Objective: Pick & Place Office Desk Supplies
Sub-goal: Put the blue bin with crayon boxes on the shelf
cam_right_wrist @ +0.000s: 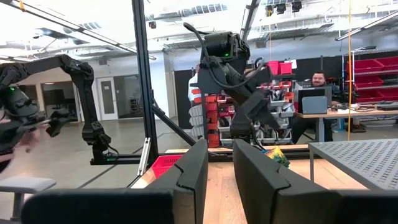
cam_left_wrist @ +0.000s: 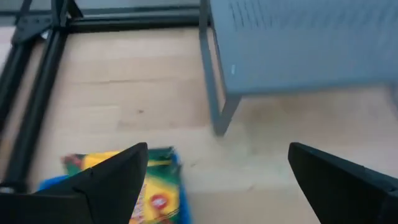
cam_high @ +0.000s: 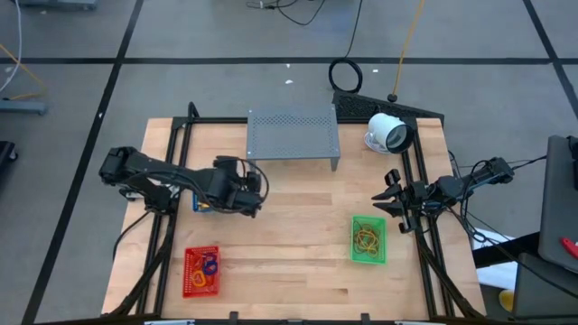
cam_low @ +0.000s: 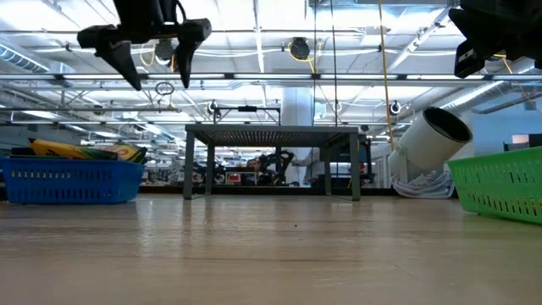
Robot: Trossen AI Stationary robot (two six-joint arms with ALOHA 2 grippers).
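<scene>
**Crayon packs sit in the blue basket under our raised left gripper**

Crayons first: the yellow crayon packs (cam_left_wrist: pixel 149 186) lie in the small blue rectangular plastic basket (cam_low: pixel 72 180) near the wooden worktop's (cam_high: pixel 298 226) left edge. Our left gripper (cam_low: pixel 152 59) hangs above them, fingers spread wide and empty. We judge the packs light, stiff-sided cardboard, a little slick; a pinch across the narrow faces should hold them best.

The red plastic basket (cam_high: pixel 201 271) near the front-left corner holds what look like scissors with orange and purple loop handles, and the green plastic basket (cam_high: pixel 368 240) towards the front-right holds thin rubber-band loops. We expect the bands to be limp and hard to pinch singly, while the baskets look light and likely to slide if nudged.

Our right gripper (cam_right_wrist: pixel 217 180) waits at the right edge, fingers nearly together, holding nothing.

The grey perforated metal stand (cam_high: pixel 293 134) fills the back edge beside the white round device (cam_high: pixel 388 134). The worktop's middle gives us open room for carrying.
</scene>
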